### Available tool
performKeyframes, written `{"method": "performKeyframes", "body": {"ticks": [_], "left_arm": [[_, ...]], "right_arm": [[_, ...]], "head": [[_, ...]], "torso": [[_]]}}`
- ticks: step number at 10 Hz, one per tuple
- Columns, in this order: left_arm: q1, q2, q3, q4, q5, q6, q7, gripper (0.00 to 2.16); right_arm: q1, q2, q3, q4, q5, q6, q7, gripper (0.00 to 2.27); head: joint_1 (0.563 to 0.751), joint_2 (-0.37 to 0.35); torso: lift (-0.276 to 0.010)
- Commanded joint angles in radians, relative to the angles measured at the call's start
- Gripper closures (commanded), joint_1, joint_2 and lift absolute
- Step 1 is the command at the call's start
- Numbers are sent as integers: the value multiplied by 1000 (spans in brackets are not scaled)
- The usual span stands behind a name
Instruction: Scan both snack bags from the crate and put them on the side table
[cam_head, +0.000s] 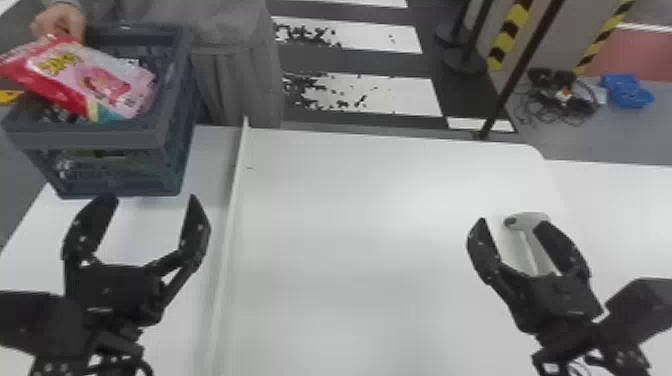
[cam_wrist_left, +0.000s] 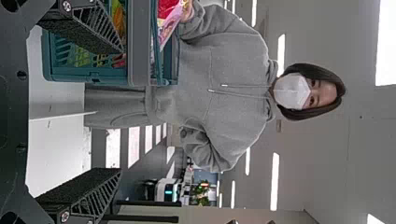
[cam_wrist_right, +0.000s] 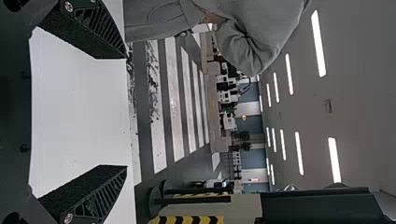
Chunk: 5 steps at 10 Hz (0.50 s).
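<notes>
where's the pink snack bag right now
At the head view's upper left, the pink snack bag is in a person's hand, over the crate.

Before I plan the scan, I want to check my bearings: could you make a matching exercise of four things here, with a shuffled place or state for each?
1. Pink snack bag
2. Crate
3. Handheld scanner
4. Left gripper

A. Pale, on the robot's right
B. Fingers spread, empty
C. In a person's hand
D. Slatted, on the robot's left

1-C, 2-D, 3-A, 4-B
</notes>
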Motion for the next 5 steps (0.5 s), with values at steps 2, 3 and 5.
{"method": "performKeyframes", "body": {"ticks": [2,3,5], "left_arm": [[2,-3,-11,-3,-11,-6,48,80],[1,-2,-31,0,-36,0,64,73],[-4,0,-46,3,-57,22,56,73]], "right_arm": [[-5,1,-5,9,-2,18,0,83],[-5,1,-5,9,-2,28,0,83],[-5,1,-5,18,-3,25,0,83]], "head": [[695,-99],[695,-94],[695,-113]], "torso": [[-87],[-87],[-87]]}}
